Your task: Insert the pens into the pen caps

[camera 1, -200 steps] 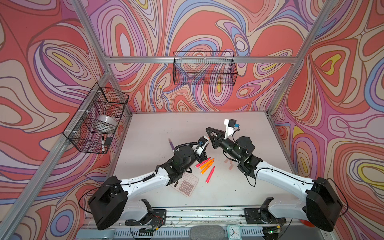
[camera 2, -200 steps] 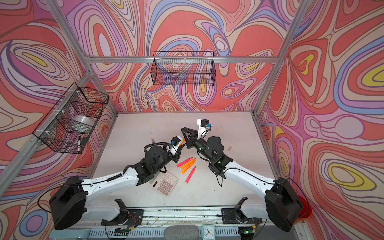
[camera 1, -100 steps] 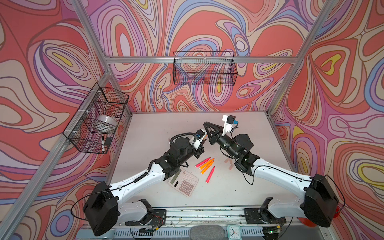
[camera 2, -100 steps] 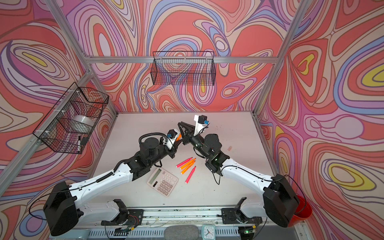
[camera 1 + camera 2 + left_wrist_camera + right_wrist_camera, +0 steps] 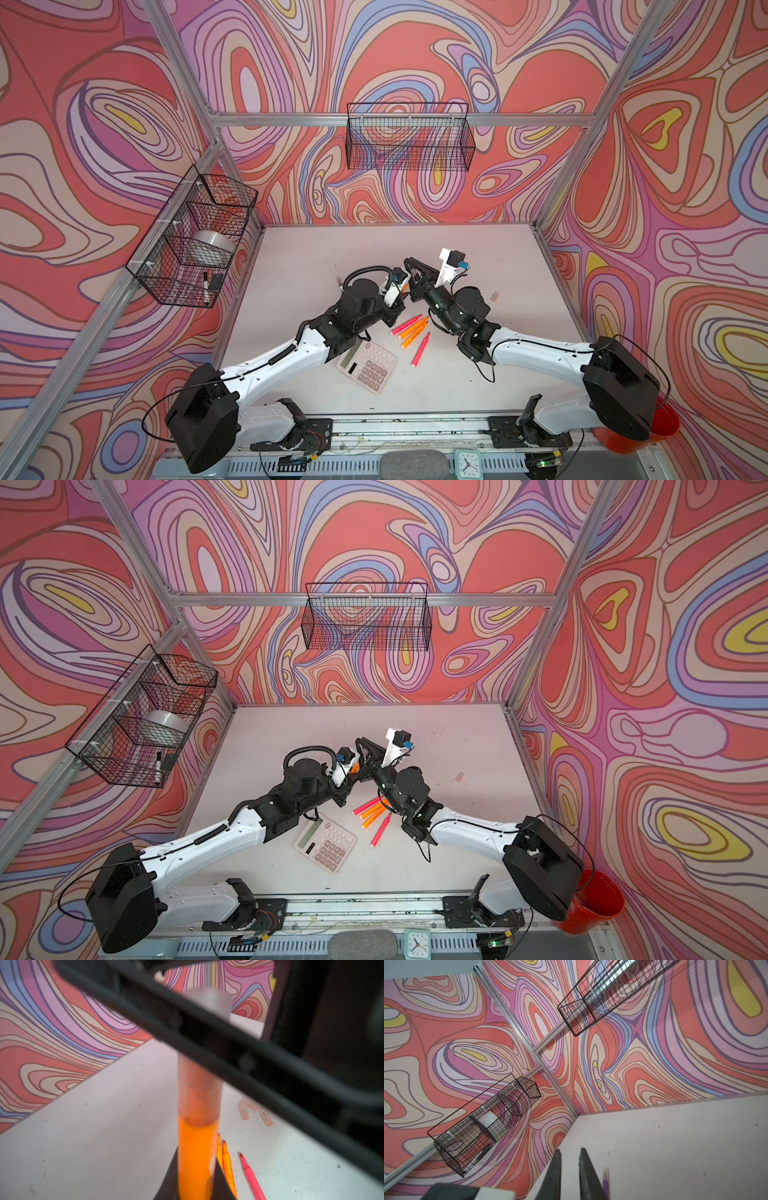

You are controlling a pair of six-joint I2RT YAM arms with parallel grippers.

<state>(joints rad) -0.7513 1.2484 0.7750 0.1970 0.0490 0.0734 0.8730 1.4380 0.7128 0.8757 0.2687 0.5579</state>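
Observation:
My left gripper [image 5: 196, 1167] is shut on a neon orange pen [image 5: 197, 1157] held above the table's middle. A pale translucent pen cap [image 5: 198, 1095] sits over the pen's tip. One black finger of my right gripper [image 5: 409, 262] crosses in front of this cap, and the jaws hold it behind their tips. In the right wrist view the right gripper [image 5: 569, 1152] shows a narrow gap at its tips. Two orange pens [image 5: 413, 332] and two pink pens [image 5: 419, 351] lie on the table. Loose caps [image 5: 244, 1111] lie near them. A capped purple pen [image 5: 606, 1180] lies beside the right fingers.
A calculator [image 5: 368, 365] lies in front of the pens, under the left forearm. Wire baskets hang on the left wall [image 5: 195, 237] and the back wall [image 5: 409, 137]. A red bucket [image 5: 660, 428] stands at the front right corner.
The two grippers stay joined at the pen and cap and have kept about the same height. The left arm has shifted slightly, uncovering more of the calculator. Neither grip has changed.

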